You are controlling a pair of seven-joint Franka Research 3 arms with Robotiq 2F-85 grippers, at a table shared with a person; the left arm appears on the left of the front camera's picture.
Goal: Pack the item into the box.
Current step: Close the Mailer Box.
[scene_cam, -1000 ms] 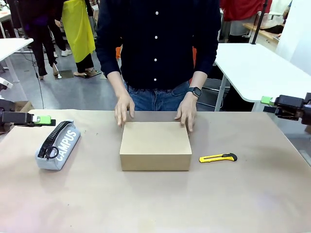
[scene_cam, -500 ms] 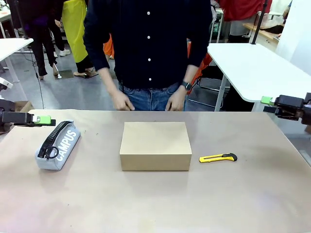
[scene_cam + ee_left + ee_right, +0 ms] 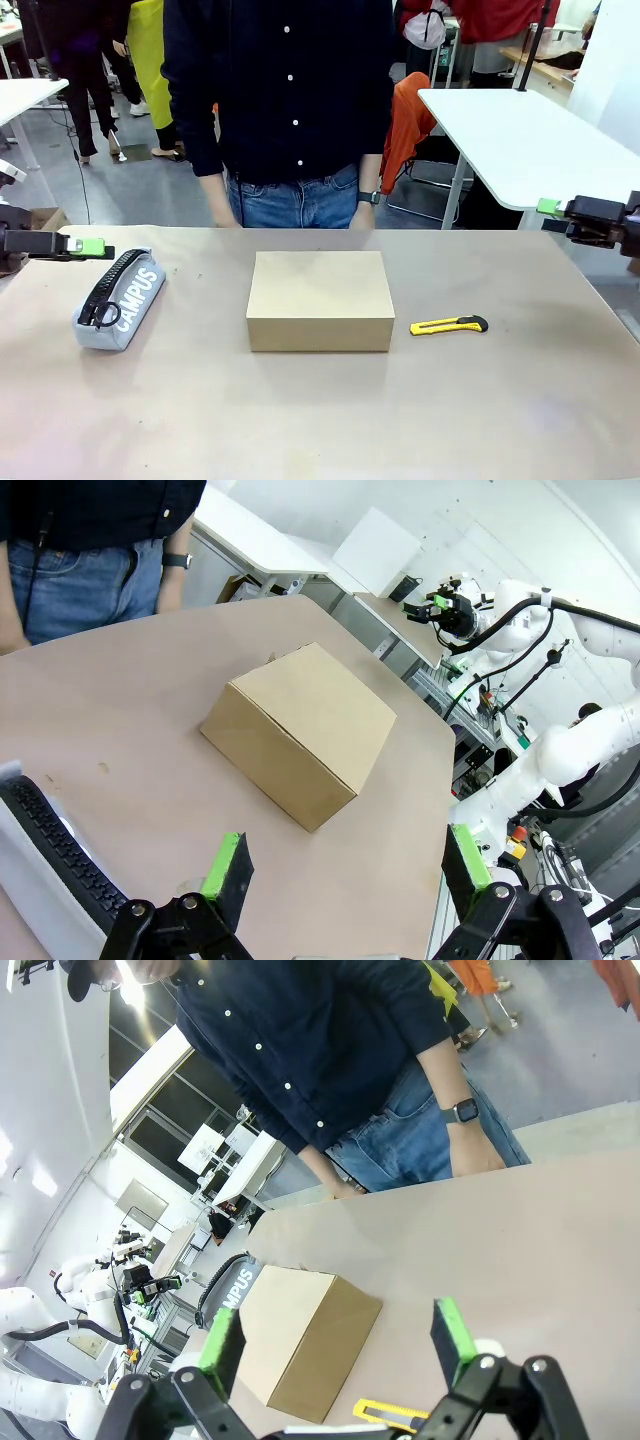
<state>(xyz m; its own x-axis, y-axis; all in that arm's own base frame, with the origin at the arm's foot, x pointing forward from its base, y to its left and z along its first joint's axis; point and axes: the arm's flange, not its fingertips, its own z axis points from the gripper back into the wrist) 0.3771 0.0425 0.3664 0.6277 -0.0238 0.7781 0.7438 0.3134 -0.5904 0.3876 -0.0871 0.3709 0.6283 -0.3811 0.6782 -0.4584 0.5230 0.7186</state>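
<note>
You have both grippers — left gripper and right gripper — empty, fingers spread wide. The box sits closed mid-worktop; stapler unseen. Expect light, stiff cardboard that dents under pressure — take it across opposite side walls.

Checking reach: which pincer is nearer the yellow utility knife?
Right. The right pincer hovers beyond the yellow utility knife; the left pincer sits across the brown cardboard box.
</note>
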